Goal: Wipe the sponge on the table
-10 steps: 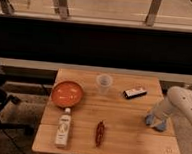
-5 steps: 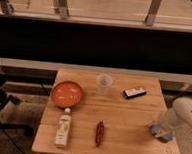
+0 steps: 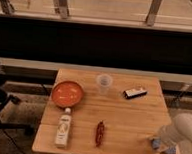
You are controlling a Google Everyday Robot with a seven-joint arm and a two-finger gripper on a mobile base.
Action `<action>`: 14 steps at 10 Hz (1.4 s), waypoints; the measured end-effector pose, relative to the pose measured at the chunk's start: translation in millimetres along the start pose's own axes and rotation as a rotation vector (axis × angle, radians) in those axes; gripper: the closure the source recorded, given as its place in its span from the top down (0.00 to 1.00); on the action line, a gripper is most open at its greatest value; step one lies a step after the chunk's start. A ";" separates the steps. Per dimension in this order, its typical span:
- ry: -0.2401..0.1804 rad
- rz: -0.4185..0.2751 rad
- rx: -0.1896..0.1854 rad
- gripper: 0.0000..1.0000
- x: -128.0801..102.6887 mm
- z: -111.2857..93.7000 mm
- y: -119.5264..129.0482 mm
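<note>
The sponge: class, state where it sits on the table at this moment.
In the camera view, the sponge lies at the near right corner of the table, directly beneath the hand, well away from the black-and-white bar.

- The table [image 3: 131, 119] is light wooden planks, seen from above and in front;
- an orange plate [image 3: 66, 93] sits at its left, with a clear cup [image 3: 104, 83] near it toward the back; a black-and-white bar [image 3: 135, 93] lies further right;
- a white bottle [image 3: 63, 130] lies at the front left, with a red chili [image 3: 99, 133] beside it;
- the white arm [image 3: 185, 129] reaches in from the right; the gripper [image 3: 165, 145] is low over the front right corner, on the light-blue sponge [image 3: 157, 144].
</note>
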 end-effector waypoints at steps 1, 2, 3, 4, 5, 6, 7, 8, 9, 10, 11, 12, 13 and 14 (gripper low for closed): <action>-0.001 -0.019 -0.009 0.00 -9.5 1.7 5.2; -0.002 -0.045 -0.014 0.00 -21.4 2.9 7.4; 0.000 -0.075 -0.020 0.00 -35.7 3.0 12.1; 0.000 -0.108 -0.025 0.00 -52.8 4.0 14.0; 0.000 -0.149 -0.030 0.00 -71.4 4.5 14.4; 0.003 -0.184 -0.041 0.00 -86.9 5.0 17.9; 0.005 -0.219 -0.053 0.00 -101.9 6.3 20.8; 0.006 -0.252 -0.068 0.00 -115.0 9.2 18.9; 0.006 -0.286 -0.083 0.00 -128.6 13.8 13.8; 0.004 -0.307 -0.091 0.00 -137.7 16.5 9.6; 0.007 -0.331 -0.101 0.00 -145.1 19.4 5.2; 0.003 -0.343 -0.107 0.00 -151.1 21.9 2.2; 0.002 -0.370 -0.112 0.00 -163.0 23.8 -6.9; 0.002 -0.392 -0.114 0.00 -173.3 24.2 -15.2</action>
